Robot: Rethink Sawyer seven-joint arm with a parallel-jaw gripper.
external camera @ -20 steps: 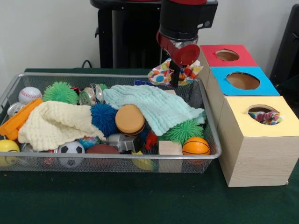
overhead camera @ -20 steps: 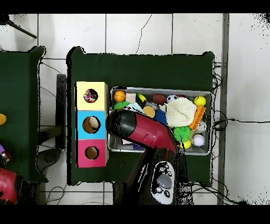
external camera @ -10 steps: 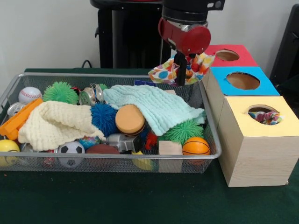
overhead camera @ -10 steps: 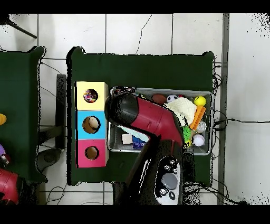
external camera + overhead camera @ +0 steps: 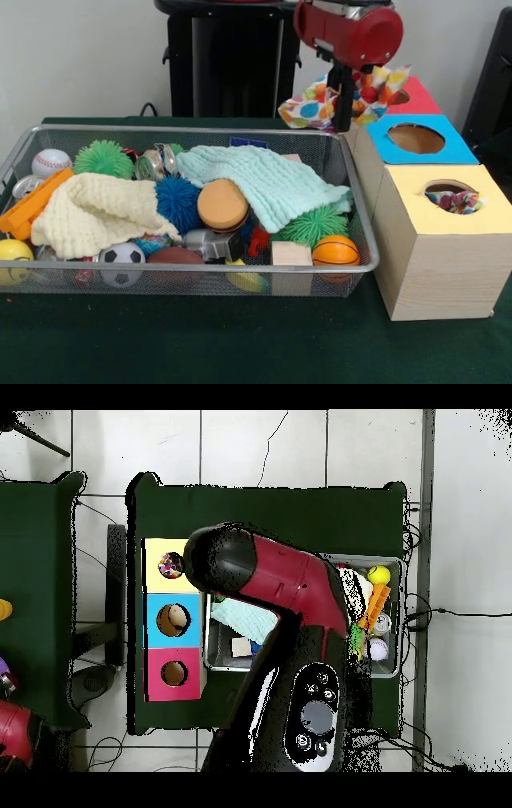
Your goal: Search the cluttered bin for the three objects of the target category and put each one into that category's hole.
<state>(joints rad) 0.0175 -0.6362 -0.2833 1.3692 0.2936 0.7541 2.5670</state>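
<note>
Carrying the polka-dot cloth clamped in my jaws, I have risen out of the bin toward the upper right, nearing the yellow box's hole where a similar cloth already sits.

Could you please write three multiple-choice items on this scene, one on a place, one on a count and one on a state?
1. Where does the polka-dot cloth hang?
A. flat among the toys in the bin
B. in the air beside the blue-topped box
C. on the floor
2. How many boxes with a hole stand in the row?
A. two
B. three
C. five
3. What is in the yellow-topped box's hole?
A. some colourful fabric
B. nothing
C. a baseball

Key: 1 B, it dangles from the gripper, above the wire bin's corner. 2 B, red, blue and yellow tops show. 3 A, patterned cloth shows in the opening.
</note>
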